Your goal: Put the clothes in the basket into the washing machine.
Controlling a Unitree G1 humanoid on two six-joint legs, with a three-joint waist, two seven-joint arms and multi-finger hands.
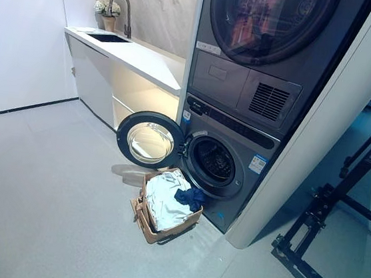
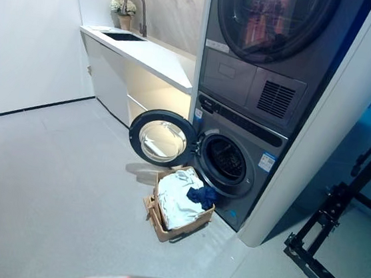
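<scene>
A brown basket (image 1: 147, 226) stands on the floor right in front of the grey washing machine (image 1: 237, 185). It holds a pale grey-white garment (image 1: 165, 200) and a dark blue garment (image 1: 190, 197) at its right side. The washing machine's round door (image 1: 149, 139) is swung open to the left, and the drum opening (image 1: 214, 160) looks dark and empty. A dryer (image 1: 266, 47) is stacked on top of the washer. Neither of my hands shows in either view.
A white counter (image 1: 141, 57) with a sink, a tap (image 1: 123, 11) and a small pot of flowers (image 1: 107, 15) runs along the back left. A black metal frame (image 1: 337, 217) stands on the floor at the right. A white wall panel (image 1: 321, 127) flanks the machines.
</scene>
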